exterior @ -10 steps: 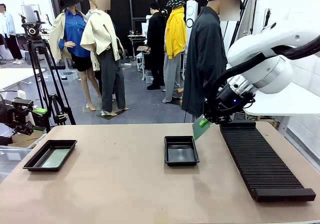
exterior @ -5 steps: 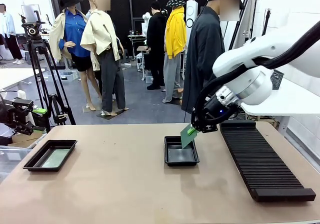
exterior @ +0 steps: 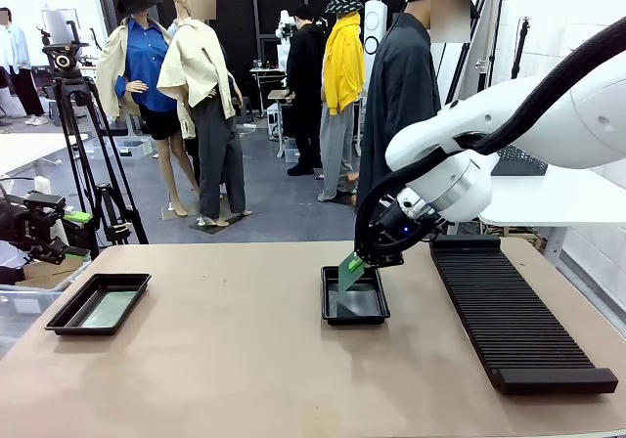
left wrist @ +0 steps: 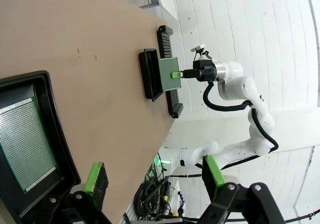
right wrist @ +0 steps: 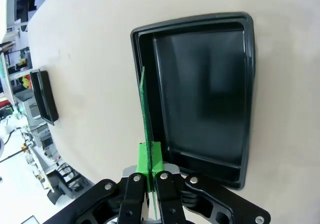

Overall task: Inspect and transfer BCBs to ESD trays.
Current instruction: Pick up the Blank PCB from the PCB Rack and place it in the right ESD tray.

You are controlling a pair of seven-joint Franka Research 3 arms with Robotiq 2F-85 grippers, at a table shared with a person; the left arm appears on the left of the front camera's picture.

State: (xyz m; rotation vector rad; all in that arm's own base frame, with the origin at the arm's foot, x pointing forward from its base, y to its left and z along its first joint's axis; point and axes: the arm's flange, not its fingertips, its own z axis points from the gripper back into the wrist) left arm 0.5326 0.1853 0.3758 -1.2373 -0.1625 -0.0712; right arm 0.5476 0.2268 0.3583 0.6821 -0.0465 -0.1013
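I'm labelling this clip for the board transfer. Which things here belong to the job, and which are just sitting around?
In the job: right gripper shut on a BCB over the rim of the middle ESD tray; left ESD tray holding another BCB.
Just around: slotted rack, camera tripod, person at the far side.

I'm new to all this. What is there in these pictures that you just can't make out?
- The held BCB: its face is edge-on in the right wrist view, tiny in the left wrist view, and partly covered by the right gripper in the front view.
- Whether it touches the middle tray: too small to tell in the front view.
- The second BCB, in the left tray: cut off by the left wrist view's edge.
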